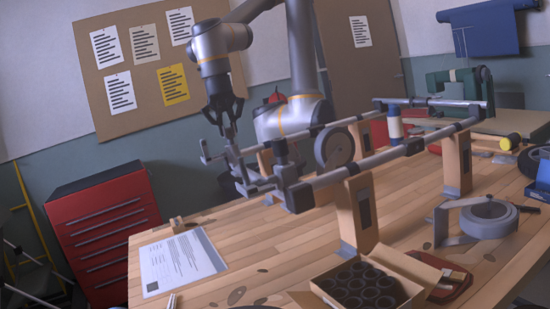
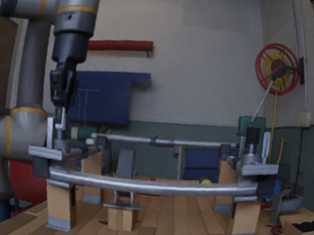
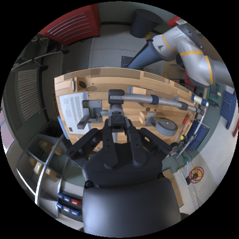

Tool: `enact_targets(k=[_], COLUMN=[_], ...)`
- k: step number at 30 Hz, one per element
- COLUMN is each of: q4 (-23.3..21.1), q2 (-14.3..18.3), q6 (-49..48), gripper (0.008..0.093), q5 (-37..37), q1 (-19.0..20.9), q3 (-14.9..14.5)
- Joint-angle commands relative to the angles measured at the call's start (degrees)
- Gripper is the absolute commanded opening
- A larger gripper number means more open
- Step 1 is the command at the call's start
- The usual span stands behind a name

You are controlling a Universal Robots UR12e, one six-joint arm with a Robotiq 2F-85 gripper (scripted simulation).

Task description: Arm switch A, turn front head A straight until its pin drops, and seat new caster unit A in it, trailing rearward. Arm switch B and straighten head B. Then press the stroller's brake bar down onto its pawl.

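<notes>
My gripper (image 1: 228, 129) (image 2: 61, 114) (image 3: 117, 123) points straight down over the far front corner of the stroller frame, and I have it closed on the upright grey switch lever (image 1: 229, 135) (image 2: 60, 119) (image 3: 116, 116) on top of that front head (image 1: 236, 163) (image 2: 52, 147). The other front head (image 1: 283, 172) (image 2: 252, 165) stands at the near end of the front bar, with a dark knob (image 1: 279, 147) on top. A grey caster unit (image 1: 481, 220) lies on the bench. The brake bar (image 1: 428, 102) (image 2: 167, 141) runs across the rear of the frame.
An open cardboard box of dark rings (image 1: 365, 284) sits at the bench's near edge beside a red pouch. A paper sheet (image 1: 178, 259) lies near the bench corner. A mounted wheel (image 1: 335, 146) stands under the frame, whose tubes rest on wooden stands (image 1: 360, 208).
</notes>
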Motion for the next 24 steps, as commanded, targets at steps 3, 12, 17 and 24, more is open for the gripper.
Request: enact_targets(k=[3,12,17,24], q4=[0.0,0.0,0.2,2.3], q2=[0.0,0.0,-0.1,-1.0], q6=[0.0,0.0,0.0,0.0], gripper=[0.0350,0.0374,0.0374,0.0374], q5=[0.0,0.0,0.0,0.0], q1=[0.0,0.0,0.0,0.0], q3=[-0.1,-0.1,-0.2,-1.5])
